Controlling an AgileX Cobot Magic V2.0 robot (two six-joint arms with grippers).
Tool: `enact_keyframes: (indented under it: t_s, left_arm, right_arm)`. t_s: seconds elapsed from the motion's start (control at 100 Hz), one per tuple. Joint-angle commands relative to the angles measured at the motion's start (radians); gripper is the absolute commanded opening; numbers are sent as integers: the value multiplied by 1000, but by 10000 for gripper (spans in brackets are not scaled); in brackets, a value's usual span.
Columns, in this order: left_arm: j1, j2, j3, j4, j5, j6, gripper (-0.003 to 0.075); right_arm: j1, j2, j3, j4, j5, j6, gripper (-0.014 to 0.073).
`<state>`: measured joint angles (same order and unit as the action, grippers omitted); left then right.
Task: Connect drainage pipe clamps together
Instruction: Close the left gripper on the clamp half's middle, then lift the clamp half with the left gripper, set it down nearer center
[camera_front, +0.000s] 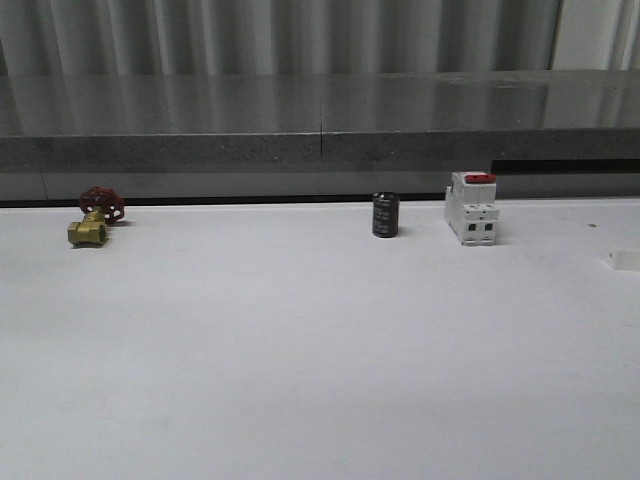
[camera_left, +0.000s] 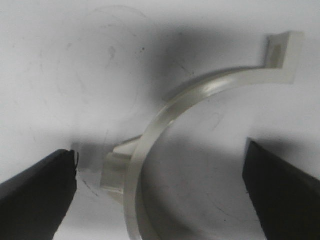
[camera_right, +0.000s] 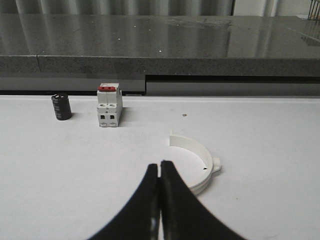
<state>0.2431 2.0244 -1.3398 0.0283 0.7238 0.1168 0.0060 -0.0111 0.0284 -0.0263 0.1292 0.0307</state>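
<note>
A white plastic semicircular half-ring clamp (camera_left: 165, 150) lies flat on the white table (camera_left: 60, 60), straddled by the wide-open, empty left gripper (camera_left: 160, 185); a second white half-ring (camera_right: 197, 160) lies just beyond the pinched-together, empty right gripper (camera_right: 160, 167), slightly right of it.

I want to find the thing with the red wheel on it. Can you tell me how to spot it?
Look along the back edge of the white table, by the grey ledge, and go to its far left end. There sits a small brass valve with a dark red round handwheel. Its neighbours, a black cylinder and a white boxy breaker, stand far off to the right.
</note>
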Motion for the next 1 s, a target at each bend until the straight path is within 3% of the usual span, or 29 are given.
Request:
enact_keyframes:
  t_s: [0.0,0.09,0.33,0.54,0.82,0.99]
  left_arm:
    - [0,-50,-33,-9,-27,3,652]
    - [0,-50,-33,-9,-27,3,593]
    - [0,-50,-33,-9,-27,3,218]
    - [18,-52,-43,-10,19,3,-8]
    - [-46,-150,-42,-91,84,1,-20]
    - [-173,-233,-42,-96,118,-137,-20]
  right_arm:
    - [-3,-19,-20,-1,-82,-2,-67]
    - [-3,-19,-20,-1,-82,-2,-67]
    - [-3,-19,-20,-1,-82,-2,-67]
    - [-3,-19,-20,-1,-82,-2,-67]
    - [-3,-19,-20,-1,-82,-2,-67]
    - [-3,-19,-20,-1,-82,-2,-67]
